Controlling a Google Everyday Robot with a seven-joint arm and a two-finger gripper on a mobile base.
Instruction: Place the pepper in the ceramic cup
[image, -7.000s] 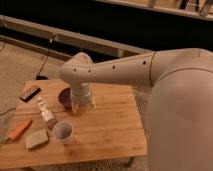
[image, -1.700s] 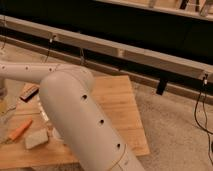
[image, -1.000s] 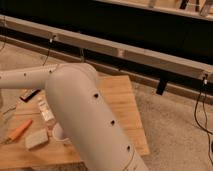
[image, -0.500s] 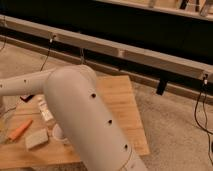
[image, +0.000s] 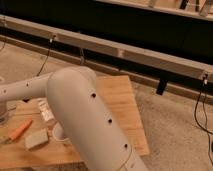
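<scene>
Item: pepper (image: 20, 129) — lying on the bench (image: 120, 105), its long axis slanting from near-left to far-right. Tool (image: 4, 111) hanging just beyond the pepper's left end, state impossible to tell — ceramic cup (image: 59, 134) sitting to the pepper's right.

High over-shoulder view down onto table (image: 120, 102) — gripper (image: 3, 112) at left edge.

Orange-red pepper (image: 20, 129), lying just beside the pale grey gripper (image: 4, 111) at the left edge of view. Tan sponge (image: 37, 139), farther from the gripper. White cup (image: 56, 131). White arm (image: 85, 115) dotted with small dark holes. Light wood-grain table (image: 120, 105).
</scene>
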